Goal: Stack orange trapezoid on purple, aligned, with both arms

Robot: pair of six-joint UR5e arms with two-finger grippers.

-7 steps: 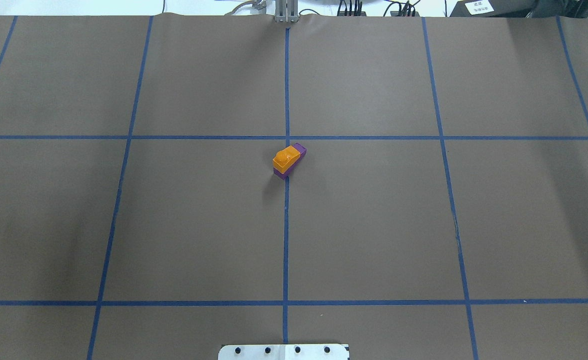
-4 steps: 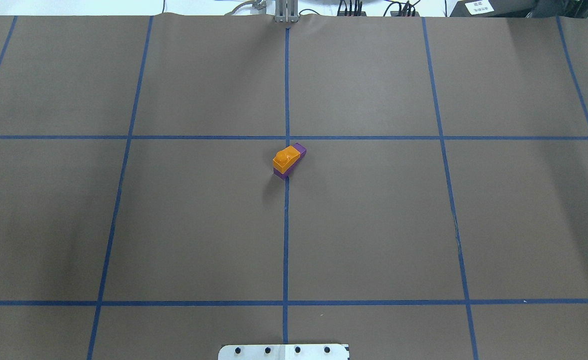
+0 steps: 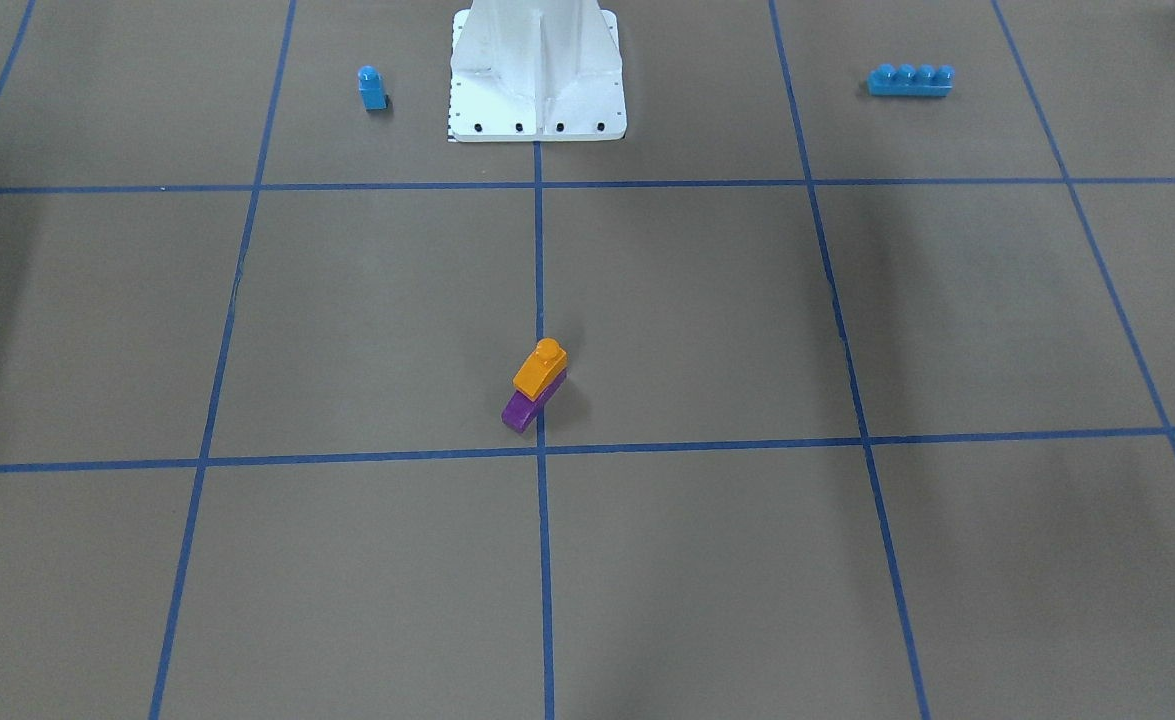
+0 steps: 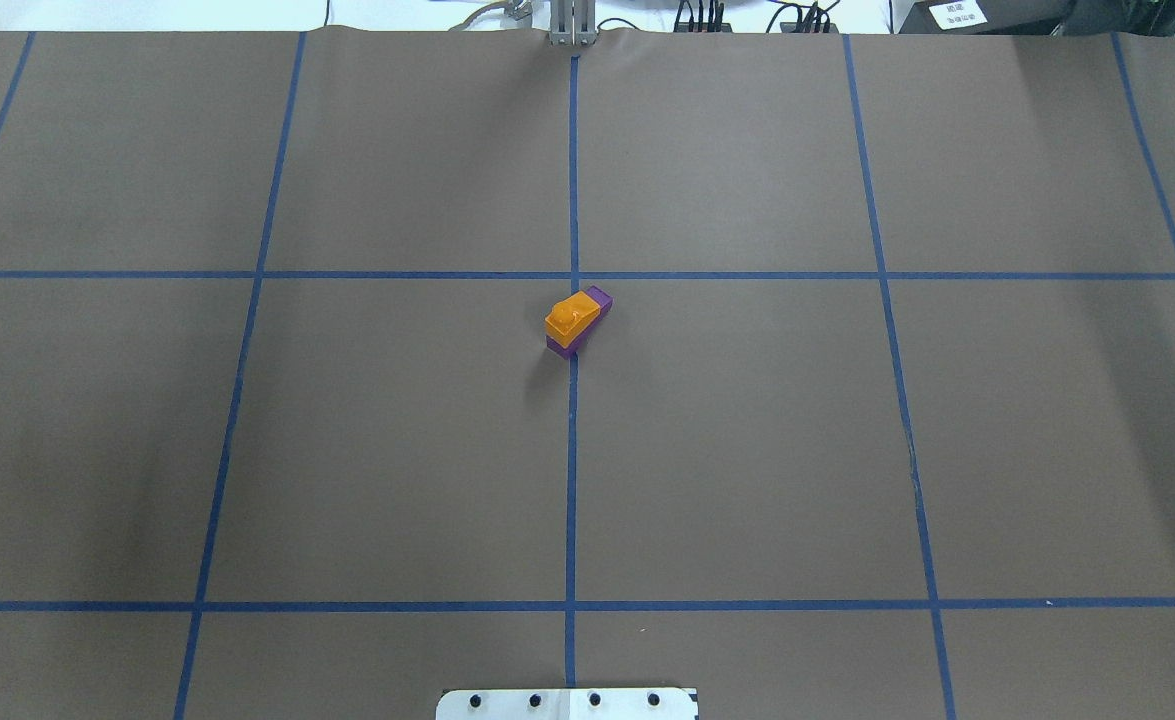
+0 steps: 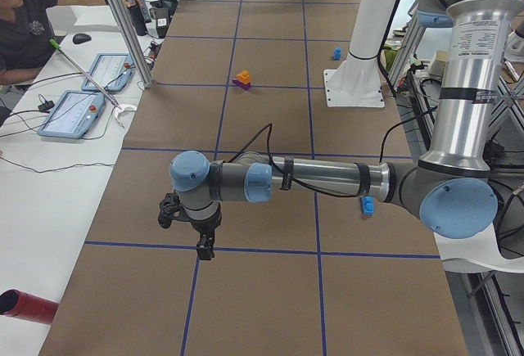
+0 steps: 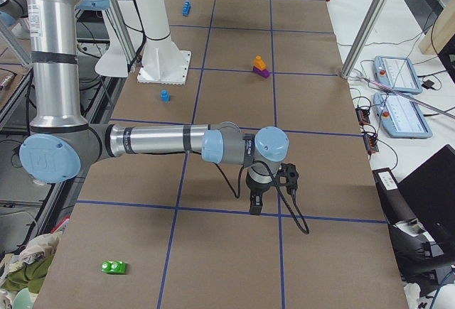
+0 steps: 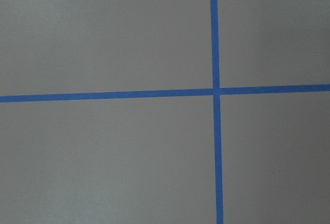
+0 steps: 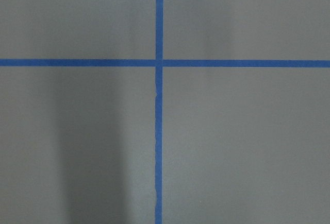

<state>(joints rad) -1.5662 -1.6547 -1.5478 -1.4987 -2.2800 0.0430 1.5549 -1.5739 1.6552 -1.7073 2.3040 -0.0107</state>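
Observation:
The orange trapezoid (image 4: 572,315) sits on top of the purple brick (image 4: 600,297) near the table's centre, on the blue centre line. The purple one sticks out at one end. The stack also shows in the front view, orange (image 3: 541,368) over purple (image 3: 519,410). Both arms are far from it. The left gripper (image 5: 205,250) hangs over the table's left end, and the right gripper (image 6: 254,206) over the right end. They show only in the side views, so I cannot tell if they are open or shut. Both wrist views show only bare paper and tape lines.
A small blue one-stud brick (image 3: 372,88) and a long blue four-stud brick (image 3: 910,80) lie either side of the white pedestal (image 3: 537,70). A green brick (image 6: 114,267) lies near the right end. An operator (image 5: 24,12) and tablets sit beside the table.

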